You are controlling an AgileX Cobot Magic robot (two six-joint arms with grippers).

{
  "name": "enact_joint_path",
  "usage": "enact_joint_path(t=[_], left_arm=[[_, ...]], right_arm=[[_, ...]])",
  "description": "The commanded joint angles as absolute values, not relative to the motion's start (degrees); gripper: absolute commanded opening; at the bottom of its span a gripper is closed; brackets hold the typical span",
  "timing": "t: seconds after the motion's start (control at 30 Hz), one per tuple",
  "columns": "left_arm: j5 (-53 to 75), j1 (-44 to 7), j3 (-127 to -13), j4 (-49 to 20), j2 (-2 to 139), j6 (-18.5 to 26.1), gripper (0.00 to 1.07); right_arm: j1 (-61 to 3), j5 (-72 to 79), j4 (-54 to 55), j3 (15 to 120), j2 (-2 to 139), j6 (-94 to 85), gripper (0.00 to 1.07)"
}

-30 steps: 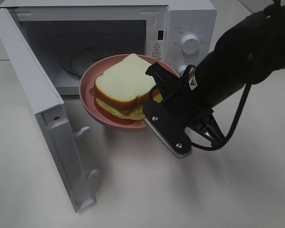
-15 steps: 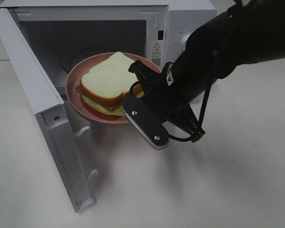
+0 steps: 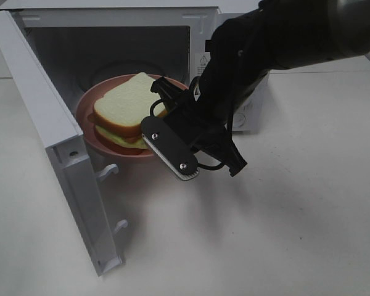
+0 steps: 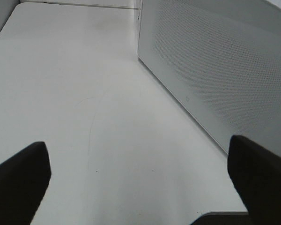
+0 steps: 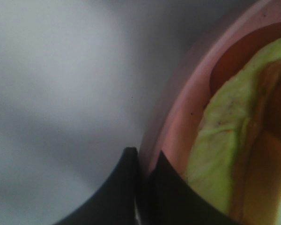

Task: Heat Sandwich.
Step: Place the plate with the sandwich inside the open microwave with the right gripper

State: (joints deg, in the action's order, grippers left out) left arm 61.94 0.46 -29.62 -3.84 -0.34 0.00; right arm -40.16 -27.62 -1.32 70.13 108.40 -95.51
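Pink plate [image 3: 82, 115] carrying the sandwich [image 3: 126, 98] hung at the microwave [image 3: 240, 31] mouth, its three o'clock rim pinched by the right hand [image 3: 165, 120], apparently to carry it inside; left hand [image 4: 136, 150] idled, fingers apart.

**Legible markings**

No wording or number can be read. The microwave [image 3: 111, 17] carries one small label [image 3: 203, 60] on its front frame, beside the cavity opening. It shows a warning triangle; the print beneath is too small to read.
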Motion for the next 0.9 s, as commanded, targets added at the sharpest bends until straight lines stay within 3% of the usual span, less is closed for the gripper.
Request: enact_joint_path(t=[0.03, 0.9], left_arm=[[61.19, 0.06, -29.51, -3.55, -1.32, 0.0, 0.97], [61.19, 0.06, -29.51, -3.55, -1.32, 0.0, 0.97]], right_arm=[[-39.36, -28.99, 1.49, 73.17, 109.72, -98.2, 0.01], [-36.78, -35.98, 4.18, 87.72, 117.0, -99.58, 0.0]])
